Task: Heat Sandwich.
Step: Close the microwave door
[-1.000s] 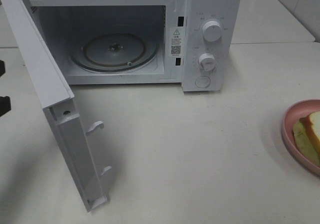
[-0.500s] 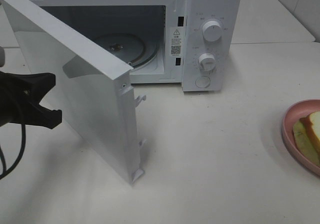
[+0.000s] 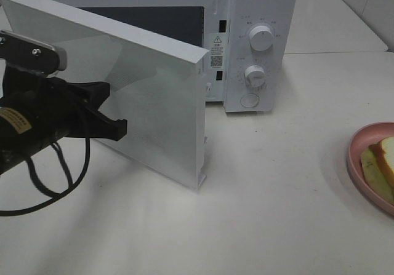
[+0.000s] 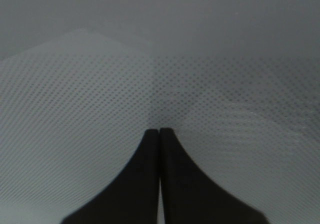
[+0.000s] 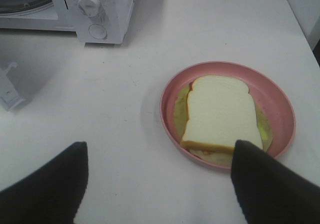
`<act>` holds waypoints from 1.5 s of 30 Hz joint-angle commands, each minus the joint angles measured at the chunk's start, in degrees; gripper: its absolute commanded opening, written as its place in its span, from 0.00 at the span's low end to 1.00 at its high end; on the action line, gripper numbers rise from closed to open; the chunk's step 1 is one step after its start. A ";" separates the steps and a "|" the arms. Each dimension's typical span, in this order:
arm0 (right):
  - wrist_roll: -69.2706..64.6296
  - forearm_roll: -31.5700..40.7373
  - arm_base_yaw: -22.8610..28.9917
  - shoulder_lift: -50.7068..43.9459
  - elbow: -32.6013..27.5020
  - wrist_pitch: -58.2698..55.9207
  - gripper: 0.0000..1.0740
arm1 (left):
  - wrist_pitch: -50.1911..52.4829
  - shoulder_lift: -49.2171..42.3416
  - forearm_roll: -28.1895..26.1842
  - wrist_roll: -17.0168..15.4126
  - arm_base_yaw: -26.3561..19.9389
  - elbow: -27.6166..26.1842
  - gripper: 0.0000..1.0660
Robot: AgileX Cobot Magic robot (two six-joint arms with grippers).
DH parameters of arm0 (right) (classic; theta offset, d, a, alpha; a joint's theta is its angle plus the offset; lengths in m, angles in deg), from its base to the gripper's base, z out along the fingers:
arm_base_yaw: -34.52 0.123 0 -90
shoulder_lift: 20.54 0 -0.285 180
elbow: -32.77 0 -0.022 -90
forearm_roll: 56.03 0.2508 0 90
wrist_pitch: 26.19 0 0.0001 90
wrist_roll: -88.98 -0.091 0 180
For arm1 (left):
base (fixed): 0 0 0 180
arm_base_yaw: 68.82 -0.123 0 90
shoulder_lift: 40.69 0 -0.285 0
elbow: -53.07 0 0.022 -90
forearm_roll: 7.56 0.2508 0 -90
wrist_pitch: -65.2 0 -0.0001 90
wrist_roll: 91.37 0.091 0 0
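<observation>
The sandwich [image 5: 217,111], white bread over a yellow-green filling, lies on a pink plate [image 5: 280,103] at the table's right edge [image 3: 383,161]. My right gripper [image 5: 160,149] hovers open above the table on the near side of the plate, holding nothing; the exterior view does not show it. The white microwave [image 3: 258,41] stands at the back. Its door [image 3: 154,96] is half swung in. My left gripper [image 3: 117,124] is shut, its fingertips [image 4: 160,134] against the door's dotted outer face.
The microwave's two knobs [image 3: 261,39] and button face front on its right panel. The door's free edge with latch hooks [image 3: 202,133] juts out over the table. A black cable [image 3: 37,183] loops under my left arm. Bare table lies between door and plate.
The door has swung from wide open to about half shut, hiding the turntable. My left arm has come in from the left, following the door's outer face.
</observation>
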 commanded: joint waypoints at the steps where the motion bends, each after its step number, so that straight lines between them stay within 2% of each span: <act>1: -0.40 0.17 -0.34 -1.43 -0.11 0.52 0.71 | 0.92 1.83 -0.80 0.00 1.83 -3.61 0.00; 6: -0.40 0.17 -0.34 -1.43 -0.11 0.52 0.71 | 0.63 5.21 -1.89 0.23 3.78 -8.82 0.00; 11: -0.40 0.17 -0.34 -1.43 -0.11 0.52 0.71 | -0.06 8.14 -4.24 2.23 5.21 -13.46 0.00; 13: -0.40 0.17 -0.34 -1.43 -0.11 0.52 0.71 | -2.29 9.63 -6.53 4.01 5.79 -16.79 0.00; 21: -0.40 0.17 -0.34 -1.43 -0.11 0.52 0.71 | -5.84 13.06 -9.57 5.44 6.13 -23.84 0.00; 28: -0.40 0.17 -0.34 -1.43 -0.11 0.52 0.71 | -8.02 16.62 -17.07 11.34 6.13 -30.94 0.00; 35: -0.40 0.17 -0.34 -1.43 -0.11 0.52 0.71 | -10.77 18.96 -21.31 14.84 6.13 -36.04 0.00; 37: -0.40 0.17 -0.34 -1.43 -0.11 0.52 0.71 | -11.17 20.57 -24.47 18.22 6.13 -38.62 0.00; 38: -0.40 0.17 -0.34 -1.43 -0.11 0.52 0.71 | -11.17 20.57 -24.47 18.22 6.13 -38.62 0.00; 40: -0.40 0.17 -0.34 -1.43 -0.11 0.52 0.71 | -11.63 21.89 -26.81 21.26 6.13 -40.85 0.00; 43: -0.40 0.17 -0.34 -1.43 -0.11 0.52 0.71 | -11.69 22.46 -29.16 23.15 6.13 -42.06 0.00; 45: -0.40 0.17 -0.34 -1.43 -0.11 0.52 0.71 | -11.75 23.20 -32.60 25.67 5.44 -43.37 0.00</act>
